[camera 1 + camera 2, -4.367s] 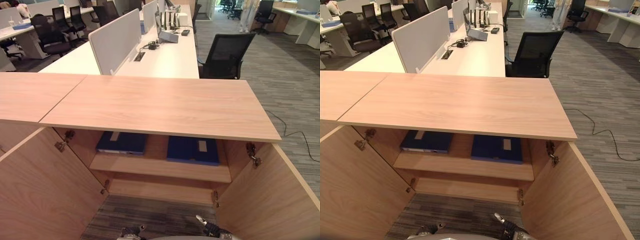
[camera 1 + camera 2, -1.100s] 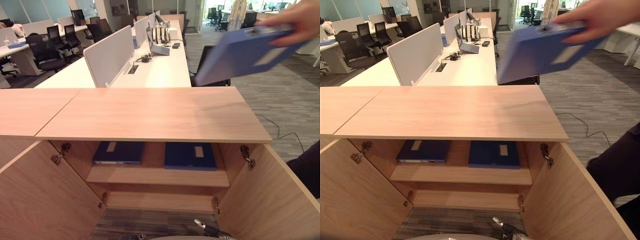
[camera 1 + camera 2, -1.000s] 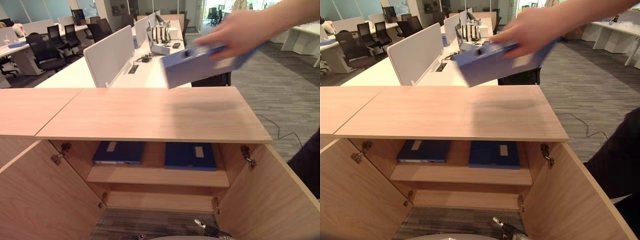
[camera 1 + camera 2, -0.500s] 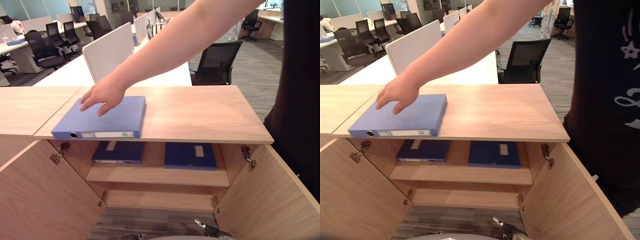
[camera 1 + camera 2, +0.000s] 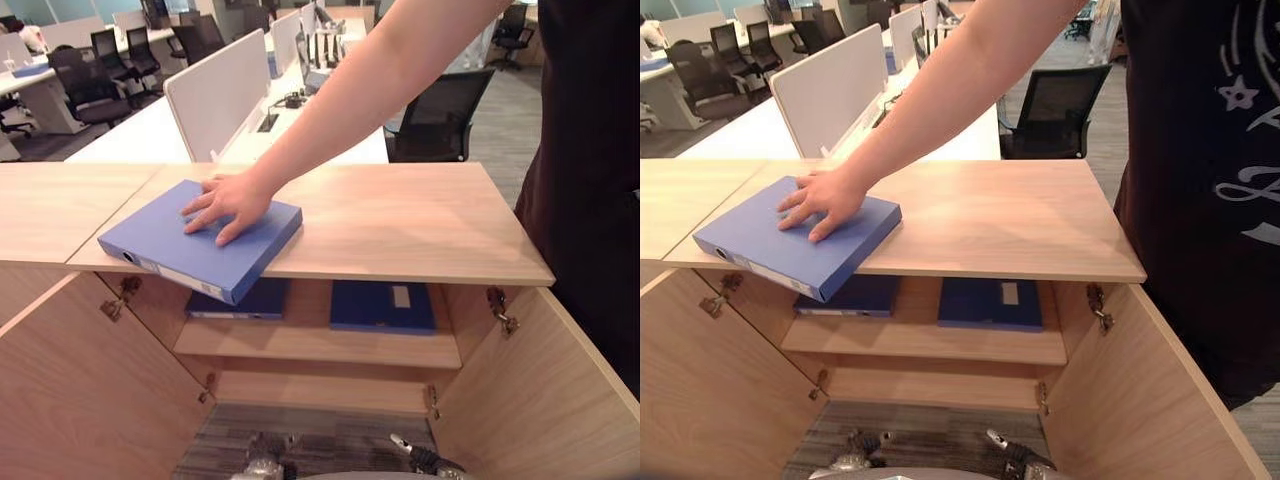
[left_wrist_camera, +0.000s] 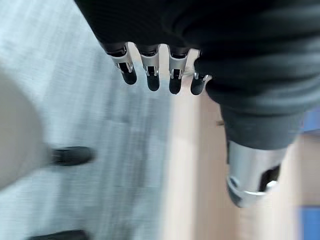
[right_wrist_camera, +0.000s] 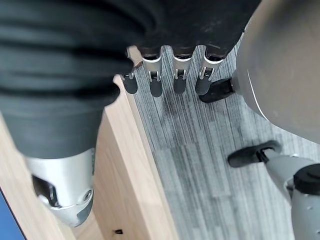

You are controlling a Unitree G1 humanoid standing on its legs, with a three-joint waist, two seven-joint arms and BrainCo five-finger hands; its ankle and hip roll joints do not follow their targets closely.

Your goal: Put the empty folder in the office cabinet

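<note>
While both robot hands, left hand (image 6: 160, 75) and right hand (image 7: 175, 75), hang slack-fingered, the folder (image 5: 195, 240) lies well apart atop the cabinet (image 5: 420, 220).

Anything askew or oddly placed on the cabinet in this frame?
Yes. The blue folder lies skewed on the cabinet top, one corner jutting past the front edge above the open doors, with a person's hand flat on it. The two folders on the shelf below lie flat and square.
</note>
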